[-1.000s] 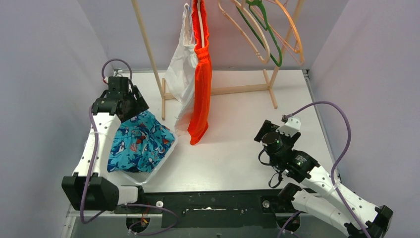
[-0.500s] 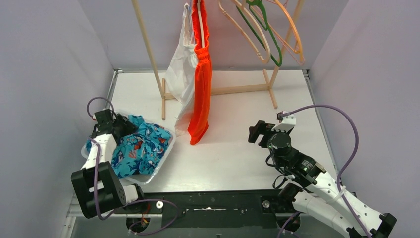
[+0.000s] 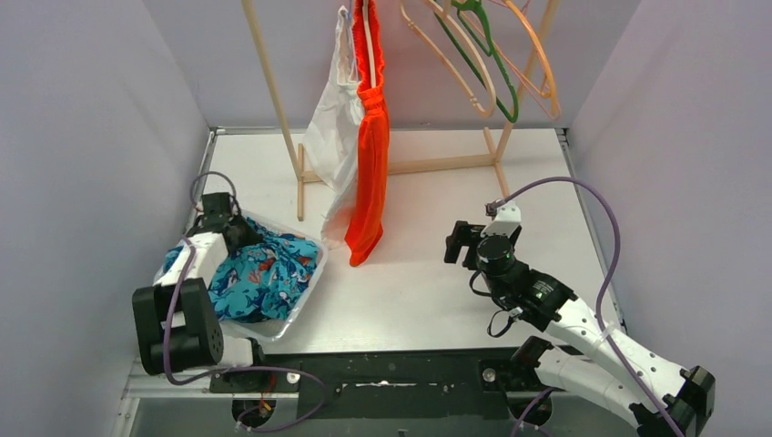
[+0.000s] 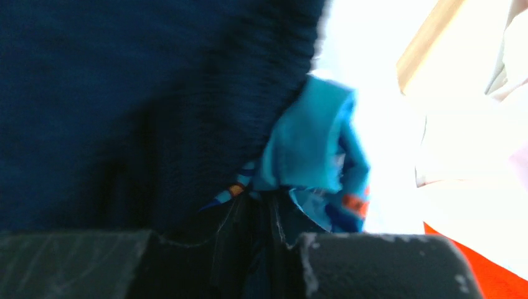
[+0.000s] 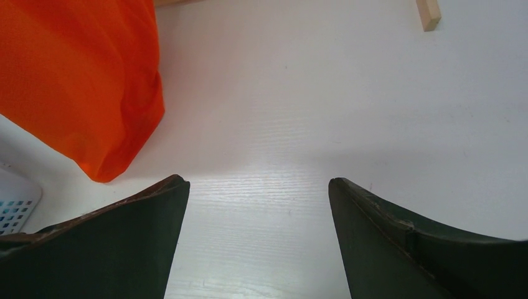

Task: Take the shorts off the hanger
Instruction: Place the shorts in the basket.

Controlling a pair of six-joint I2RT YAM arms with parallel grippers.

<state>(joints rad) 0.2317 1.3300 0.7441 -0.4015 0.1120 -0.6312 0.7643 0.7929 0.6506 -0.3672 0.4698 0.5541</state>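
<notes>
At twelve o'clock on the table [image 3: 437, 300], orange shorts [image 3: 371, 155] hang limp from the rack [image 3: 276, 100]: soft, light, probably slippery (best pinched at the low hem). The right jaws stand apart at four o'clock; the left jaws, buried in teal shorts [image 3: 264, 273] at eight, are shut.

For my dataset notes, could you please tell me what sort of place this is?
Probably a lab robot cell: plain walls box in a white table, two arms bolted at its edge, a wooden rack holding orange shorts.
</notes>
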